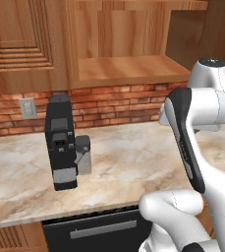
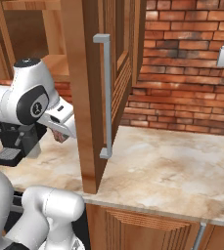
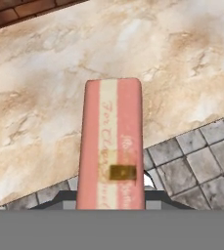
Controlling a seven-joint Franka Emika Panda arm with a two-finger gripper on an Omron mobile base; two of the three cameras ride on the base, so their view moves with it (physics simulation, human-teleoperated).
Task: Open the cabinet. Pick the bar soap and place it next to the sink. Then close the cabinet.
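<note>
The bar soap (image 3: 113, 136), pink with a pale stripe down its middle, stands up between my fingers in the hand view. My gripper (image 3: 111, 197) is shut on it, hanging over the marble counter's front edge with grey floor tiles below. In the right base view my gripper (image 2: 59, 128) sits just left of the open cabinet door (image 2: 86, 107), a reddish bit of the bar soap (image 2: 60, 137) showing under it. The cabinet (image 1: 128, 69) stands open, its wooden shelf bare. The door's silver bar handle (image 2: 106, 97) faces right. The sink is out of view.
A black coffee machine (image 1: 61, 142) stands on the marble counter (image 1: 133, 157) left of my arm, also seen as the coffee machine (image 2: 11, 139). A wall outlet (image 1: 27, 108) sits on the brick backsplash. A dark appliance front (image 1: 94, 229) lies below the counter. The counter (image 2: 172, 166) runs on right of the door.
</note>
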